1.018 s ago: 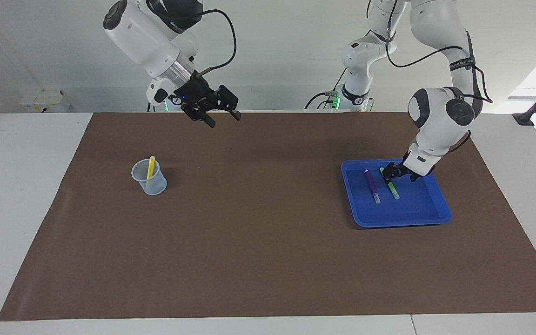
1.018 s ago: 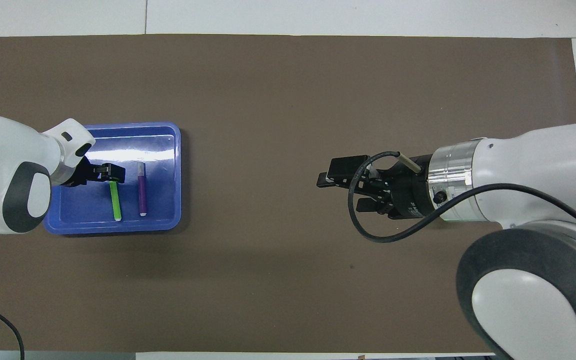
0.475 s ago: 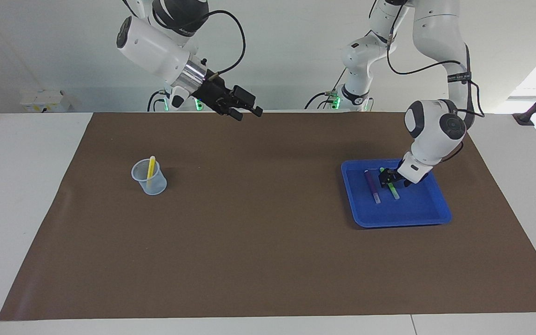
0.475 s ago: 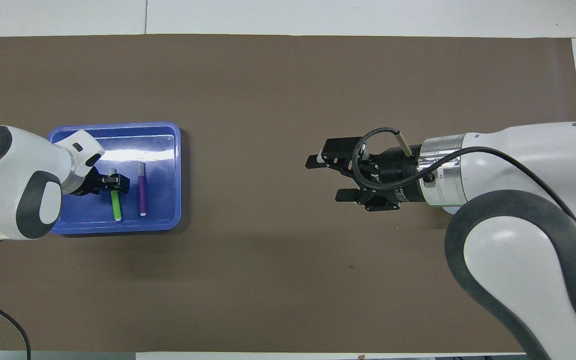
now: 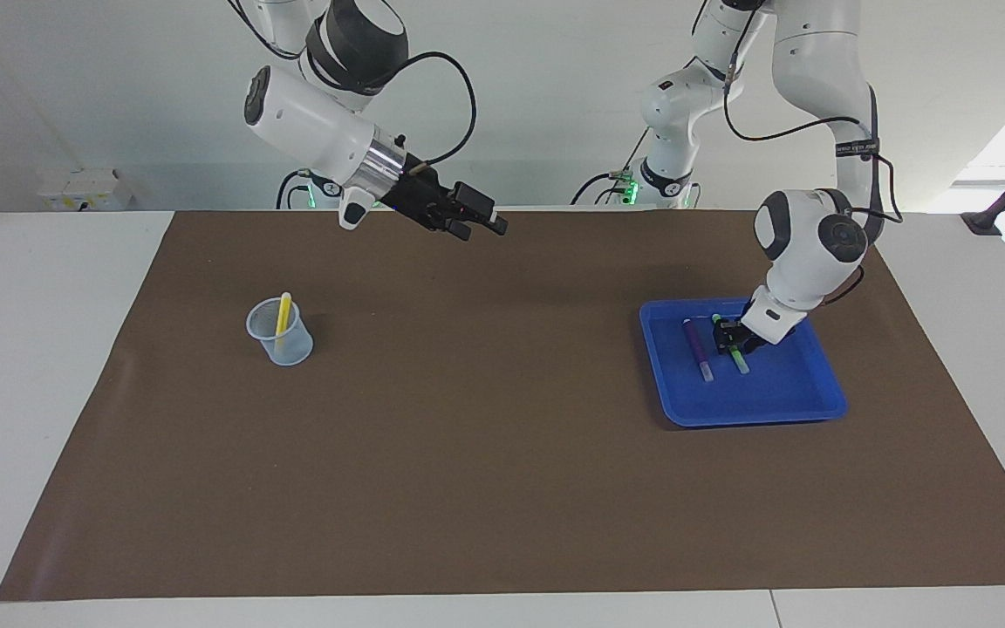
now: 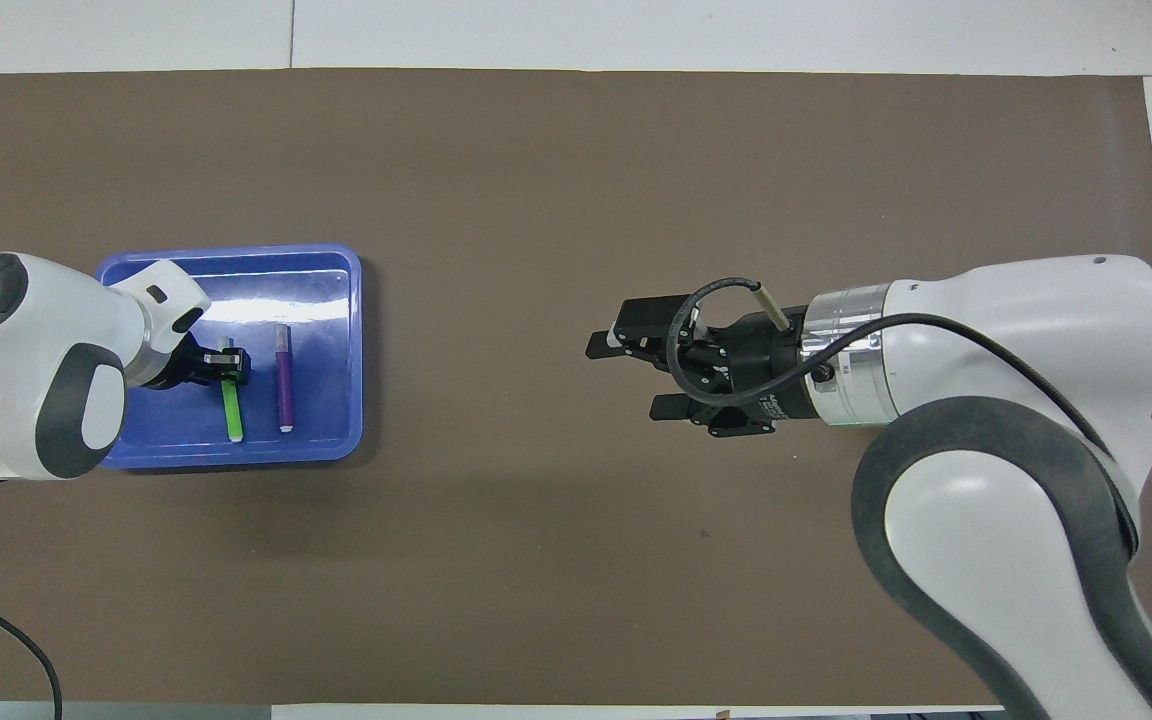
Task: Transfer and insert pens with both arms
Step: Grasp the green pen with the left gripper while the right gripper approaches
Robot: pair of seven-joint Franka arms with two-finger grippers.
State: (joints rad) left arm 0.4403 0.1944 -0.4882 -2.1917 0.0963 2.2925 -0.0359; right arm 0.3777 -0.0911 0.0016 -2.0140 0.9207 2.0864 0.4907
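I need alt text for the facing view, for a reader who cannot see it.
The left hand is down in a blue tray, around the green pen that lies beside a purple pen. The right hand, open, hangs above the brown mat. A yellow pen stands in a clear cup.

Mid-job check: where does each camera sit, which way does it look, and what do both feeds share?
Facing view: high across the table, facing the robots; both arms cut off at the top, left gripper at the green pen, cup visible.
Overhead view: above the robots' end, looking steeply down; right gripper over the mat.
Shared: blue tray, purple pen, both grippers.
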